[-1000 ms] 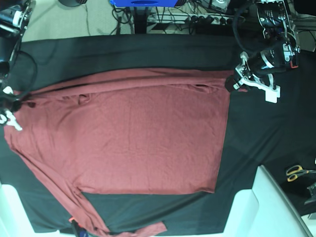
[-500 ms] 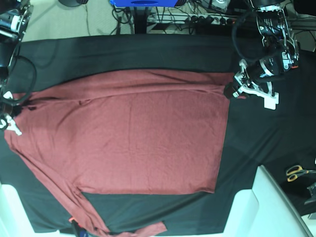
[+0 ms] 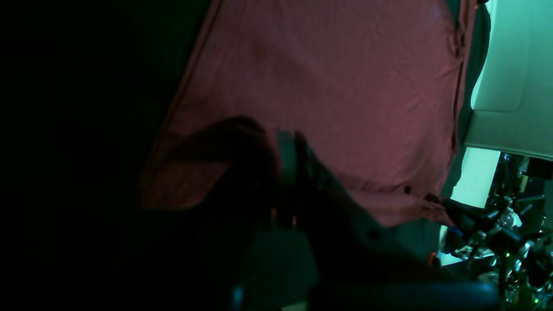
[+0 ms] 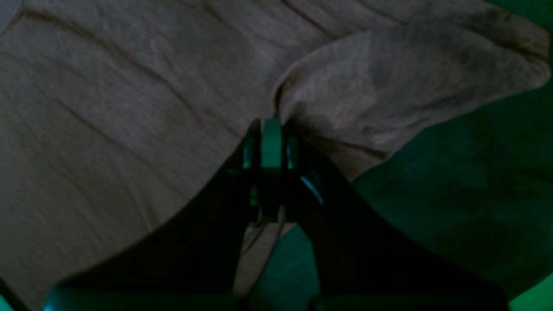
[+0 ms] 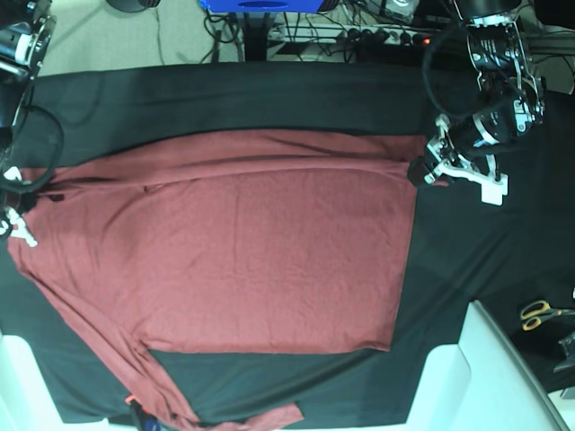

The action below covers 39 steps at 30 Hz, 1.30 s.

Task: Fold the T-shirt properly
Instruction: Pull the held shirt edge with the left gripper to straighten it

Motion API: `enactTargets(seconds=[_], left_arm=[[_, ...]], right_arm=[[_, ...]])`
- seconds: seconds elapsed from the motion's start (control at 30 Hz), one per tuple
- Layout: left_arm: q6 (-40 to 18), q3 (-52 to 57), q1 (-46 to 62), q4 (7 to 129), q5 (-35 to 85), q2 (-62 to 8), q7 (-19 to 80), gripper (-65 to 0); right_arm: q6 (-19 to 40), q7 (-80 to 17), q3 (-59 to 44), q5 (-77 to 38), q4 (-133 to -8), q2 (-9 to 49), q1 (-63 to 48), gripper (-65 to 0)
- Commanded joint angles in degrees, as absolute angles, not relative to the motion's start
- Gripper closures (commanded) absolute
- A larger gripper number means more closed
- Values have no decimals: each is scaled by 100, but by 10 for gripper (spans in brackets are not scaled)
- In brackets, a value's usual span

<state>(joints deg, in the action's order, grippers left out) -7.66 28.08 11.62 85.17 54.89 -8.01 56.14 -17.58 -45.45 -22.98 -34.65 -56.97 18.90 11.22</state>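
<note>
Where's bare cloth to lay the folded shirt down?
Bare black tablecloth runs along the far edge above the T-shirt, and between its hem and the scissors. Crowded: both far shirt corners, where the left gripper and right gripper pinch fabric.

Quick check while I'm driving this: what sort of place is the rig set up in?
Most likely a robotics lab or workshop bench, not a home. A black tablecloth covers the table under the T-shirt, power strips and tangled cables run behind it, and scissors lie at the side.
</note>
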Motion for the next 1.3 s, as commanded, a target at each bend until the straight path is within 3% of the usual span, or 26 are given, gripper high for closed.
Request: enactTargets(seconds=[0.0,0.3,0.53,1.27], left_arm=[[-804,2826,1103,8567,5587,-875,5552,0],[-796,2826,971,8541,5587,-875,5560,0],[-796,2826,901,8541,5288,-875,5560,0],[-796,2818,901,8593,5262,-875,5560,0]], right_arm=[[-1736,-4479,-2316,-3495,-5789,2009,1288,-6],[-1736,-4488,-2308,-3495,-5789,2009,1323,-6],[-1745,-4488,-1692,-3495,-5692,2053,1420,-6],[-1754,-4479,-1710,-3495,-5437,2044,1525,-18]])
